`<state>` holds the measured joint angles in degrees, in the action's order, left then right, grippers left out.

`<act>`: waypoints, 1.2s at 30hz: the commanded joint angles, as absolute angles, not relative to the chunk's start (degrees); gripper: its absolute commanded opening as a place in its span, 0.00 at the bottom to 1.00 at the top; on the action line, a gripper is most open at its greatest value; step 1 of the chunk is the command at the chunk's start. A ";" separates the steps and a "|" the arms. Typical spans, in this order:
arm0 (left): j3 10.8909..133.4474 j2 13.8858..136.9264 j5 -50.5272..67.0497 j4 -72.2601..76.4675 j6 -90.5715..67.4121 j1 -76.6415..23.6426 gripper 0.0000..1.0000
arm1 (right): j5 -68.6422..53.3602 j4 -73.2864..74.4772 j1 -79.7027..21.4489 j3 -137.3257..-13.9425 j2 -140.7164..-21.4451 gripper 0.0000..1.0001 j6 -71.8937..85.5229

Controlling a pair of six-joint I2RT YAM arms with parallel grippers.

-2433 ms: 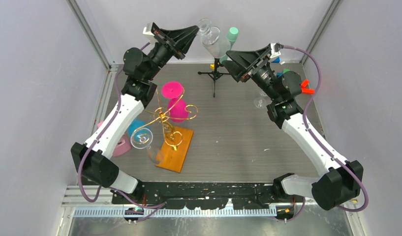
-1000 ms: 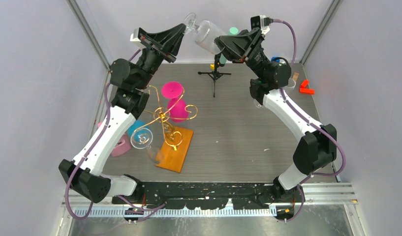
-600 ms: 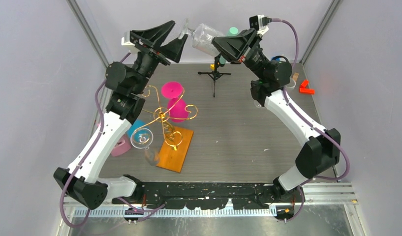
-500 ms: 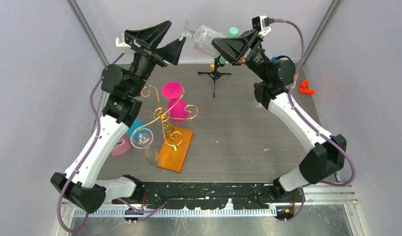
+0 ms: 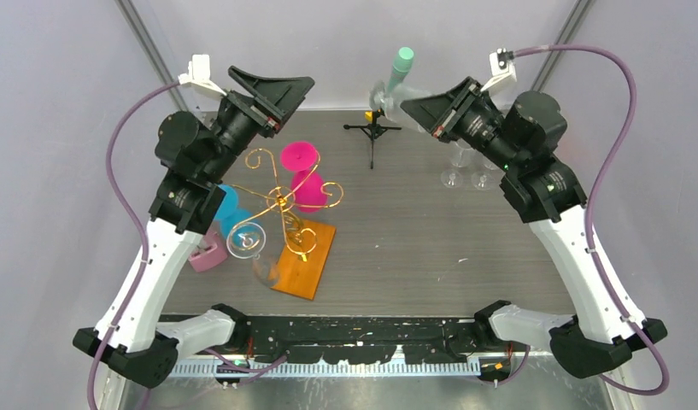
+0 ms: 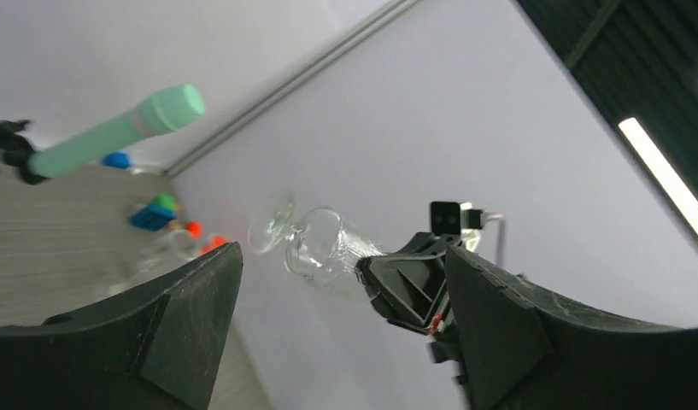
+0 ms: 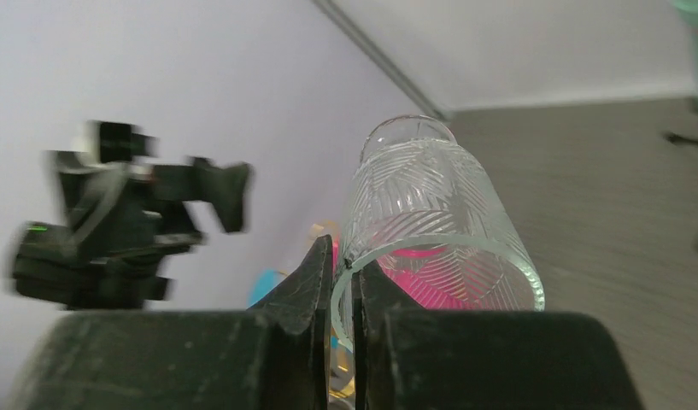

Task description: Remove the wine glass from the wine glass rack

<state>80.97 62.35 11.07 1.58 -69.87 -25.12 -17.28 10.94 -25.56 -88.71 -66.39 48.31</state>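
Note:
A clear wine glass [image 5: 386, 96] hangs in the air at the back, foot pointing left. My right gripper [image 5: 405, 105] is shut on its rim; in the right wrist view the fingertips [image 7: 321, 266] pinch the patterned wall of the glass [image 7: 431, 213]. My left gripper [image 5: 294, 104] stands open and empty, apart from the glass, which shows between its fingers [image 6: 191, 316] in the left wrist view [image 6: 315, 248]. The gold wire wine glass rack [image 5: 285, 205] on its orange base [image 5: 311, 260] still carries another clear glass [image 5: 245, 241] and a pink glass [image 5: 304, 175].
A black tripod [image 5: 372, 130] with a mint-green cylinder [image 5: 402, 61] stands just behind the held glass. Two clear glasses [image 5: 465, 177] stand on the table under the right arm. A blue glass [image 5: 230, 205] hangs on the rack's left side and a pink object [image 5: 208, 254] lies left of the rack.
My left gripper opened, let go of the glass's stem end and drew back to the left. My right gripper shut on the rim and carried the glass to the right.

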 commanded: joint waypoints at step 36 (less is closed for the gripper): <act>98.58 57.68 0.47 -38.67 -18.67 -24.79 0.99 | 10.63 51.92 -19.92 -106.56 -114.78 0.00 23.30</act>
<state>98.21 57.36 1.87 -38.89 -21.41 -25.04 10.37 58.19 -21.39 -104.66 -114.17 23.24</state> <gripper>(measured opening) 0.985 0.124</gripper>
